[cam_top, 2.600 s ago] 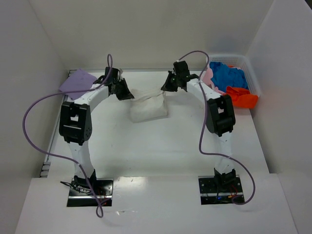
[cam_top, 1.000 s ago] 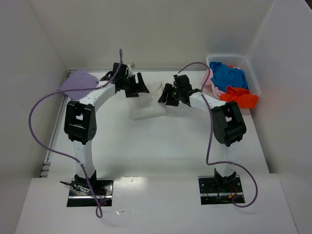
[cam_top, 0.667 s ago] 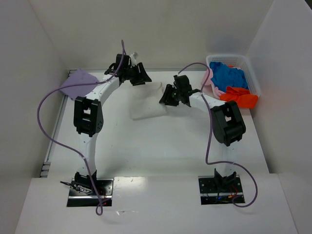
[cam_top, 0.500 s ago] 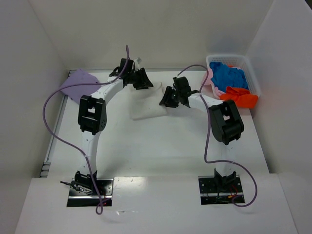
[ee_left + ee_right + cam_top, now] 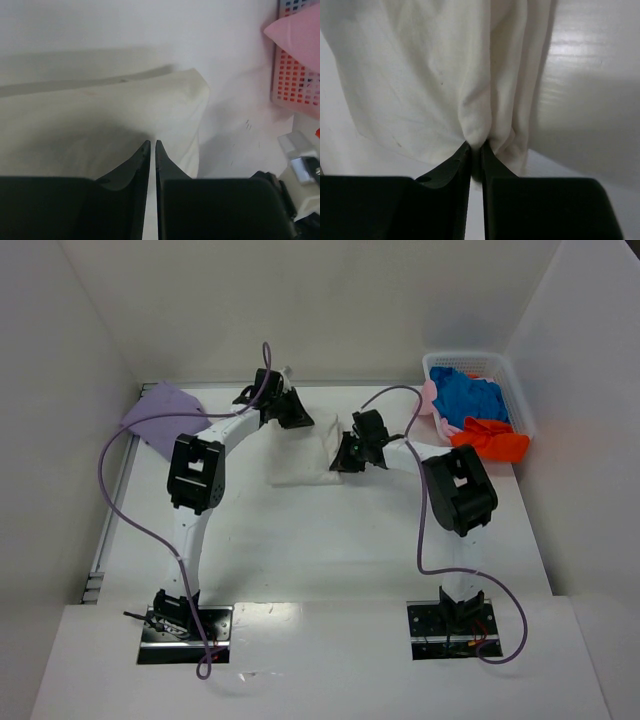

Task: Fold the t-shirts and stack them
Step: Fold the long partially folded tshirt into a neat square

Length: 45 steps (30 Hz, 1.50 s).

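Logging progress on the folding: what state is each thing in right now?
Off-white cloth t-shirt: folded, lying mid-table.
Lavender cloth t-shirt: flat, far-left corner.
Blue t-shirt, orange-red t-shirt, pale pink t-shirt: crumpled in the white plastic mesh basket.
Right gripper: shut, pinching the off-white t-shirt.
Left gripper: shut at its far edge.

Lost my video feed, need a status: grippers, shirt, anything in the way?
Right gripper shut, pinching a bunch of the off-white t-shirt. Left gripper closed at its far edge, hold unclear. Shirt partly folded, mid-table. Nothing blocking.
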Tool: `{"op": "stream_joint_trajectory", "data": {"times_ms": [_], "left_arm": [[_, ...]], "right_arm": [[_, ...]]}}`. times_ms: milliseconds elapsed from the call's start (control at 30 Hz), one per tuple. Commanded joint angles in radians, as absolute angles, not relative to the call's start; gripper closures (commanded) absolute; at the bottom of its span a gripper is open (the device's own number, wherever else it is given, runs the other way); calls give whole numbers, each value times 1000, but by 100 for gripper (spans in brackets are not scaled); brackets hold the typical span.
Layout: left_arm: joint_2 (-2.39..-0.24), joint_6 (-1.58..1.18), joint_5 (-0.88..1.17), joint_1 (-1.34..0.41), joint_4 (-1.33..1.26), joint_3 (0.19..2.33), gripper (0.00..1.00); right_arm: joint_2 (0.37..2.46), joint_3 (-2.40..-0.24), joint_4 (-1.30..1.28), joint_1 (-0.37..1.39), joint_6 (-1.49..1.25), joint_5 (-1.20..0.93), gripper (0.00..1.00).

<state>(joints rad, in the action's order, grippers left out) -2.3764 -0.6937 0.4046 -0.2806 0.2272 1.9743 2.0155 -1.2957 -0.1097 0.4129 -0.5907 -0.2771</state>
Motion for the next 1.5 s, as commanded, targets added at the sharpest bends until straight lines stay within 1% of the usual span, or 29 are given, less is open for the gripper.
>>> {"op": "stream_joint_trajectory", "data": {"times_ms": [0, 233, 433, 600, 767, 1067, 1100, 1367, 1467], "left_arm": [[-2399, -729, 376, -281, 160, 1968, 86], [-2399, -738, 388, -281, 150, 1990, 86], [-2390, -738, 407, -290, 150, 1990, 83], [-2390, -729, 416, -299, 169, 1999, 82], [-2401, -729, 416, -308, 178, 2008, 82], [-2444, -719, 403, -337, 212, 1999, 82], [-2454, -719, 403, -337, 212, 1999, 83], [-2454, -710, 359, -337, 221, 1965, 83], [-2454, -701, 368, -327, 221, 1965, 83]], "right_arm": [[2003, -1236, -120, 440, -597, -270, 86], [1924, -1200, -129, 440, -597, -270, 87], [1816, -1189, -138, 440, -606, -270, 87], [1760, -1128, -138, 440, -606, -279, 87], [1750, -1054, -106, 449, -626, -279, 87], [1730, -986, -86, 479, -667, -270, 87], [1721, -976, -86, 479, -667, -261, 87], [1721, -976, -86, 479, -667, -232, 86], [1710, -985, -115, 479, -667, -201, 81]]}}
